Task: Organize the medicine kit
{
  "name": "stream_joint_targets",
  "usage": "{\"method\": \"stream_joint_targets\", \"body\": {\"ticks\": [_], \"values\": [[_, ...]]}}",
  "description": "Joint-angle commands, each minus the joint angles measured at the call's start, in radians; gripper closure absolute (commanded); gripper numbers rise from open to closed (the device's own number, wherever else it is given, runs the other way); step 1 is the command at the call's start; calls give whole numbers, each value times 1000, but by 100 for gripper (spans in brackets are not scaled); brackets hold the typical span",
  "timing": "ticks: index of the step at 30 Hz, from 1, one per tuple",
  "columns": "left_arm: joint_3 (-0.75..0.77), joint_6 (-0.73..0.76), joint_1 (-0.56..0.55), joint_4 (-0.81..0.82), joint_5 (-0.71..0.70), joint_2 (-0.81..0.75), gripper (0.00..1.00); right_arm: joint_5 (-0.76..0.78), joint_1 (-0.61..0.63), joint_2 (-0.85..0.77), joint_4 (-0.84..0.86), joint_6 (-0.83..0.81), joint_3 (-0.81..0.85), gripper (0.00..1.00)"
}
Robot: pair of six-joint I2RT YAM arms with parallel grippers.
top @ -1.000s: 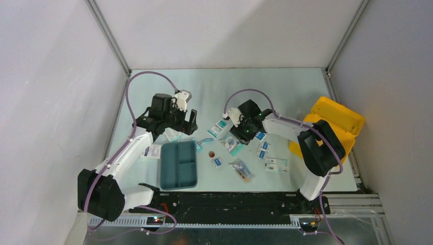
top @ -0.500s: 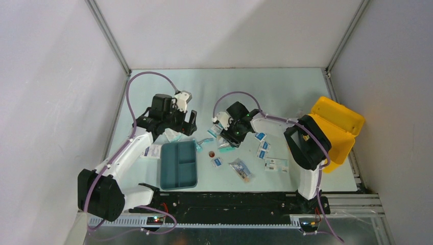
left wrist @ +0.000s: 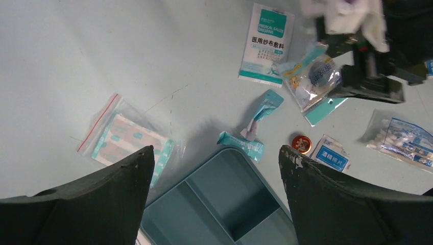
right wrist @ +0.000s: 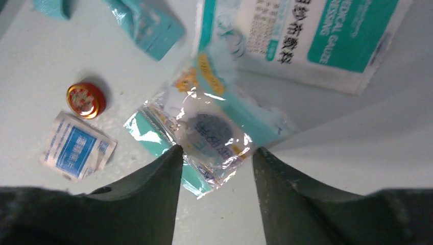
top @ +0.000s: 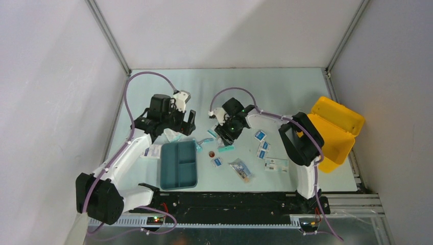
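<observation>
**Counts.** I see one yellow medicine kit [top: 338,130], lid open, at the right edge of the table [top: 286,92], well apart from both grippers. There is one dark-teal divided tray [top: 178,164] at near left, with nothing in the compartments I can see. Loose items:
- four small blue-and-white sachets, three in a cluster [top: 262,145] and one alone [top: 217,162]
- two white flat packets [top: 276,164]
- one bag of cotton swabs [top: 241,170]
- one round red tin [right wrist: 86,100]
- one large gauze dressing packet [left wrist: 266,43]
- one zip bag of plasters [left wrist: 127,140]
- two teal-wrapped rolls, one [left wrist: 263,109] on the table and one [left wrist: 241,144] touching the tray's far rim
- one clear pouch [right wrist: 212,135] with a teal header

**Surroundings.** The right arm reaches across the middle of the table, and in the overhead view its wrist hides most of the gauze packet. The tin lies just beside the lone sachet.

**End effectors.** The left gripper [left wrist: 215,153] is spread wide over the tray's far corner, holding and touching nothing. The right gripper [right wrist: 215,153] has its jaws drawn in on the clear pouch, both fingers pressing its edges, beside the gauze packet.
</observation>
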Motion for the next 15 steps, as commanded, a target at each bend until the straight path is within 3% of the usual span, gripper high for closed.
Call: {"method": "stream_joint_targets", "body": {"ticks": [1,9,15], "values": [[-12,31,8,6,-15,-49,4,36,7,99,-51,100,81,51],[-17,47,20,-2,-21,-81,4,91,19,67,-102,121,81,88],[-17,54,30,-2,-27,-95,4,95,-18,-122,-156,109,47,98]]}}
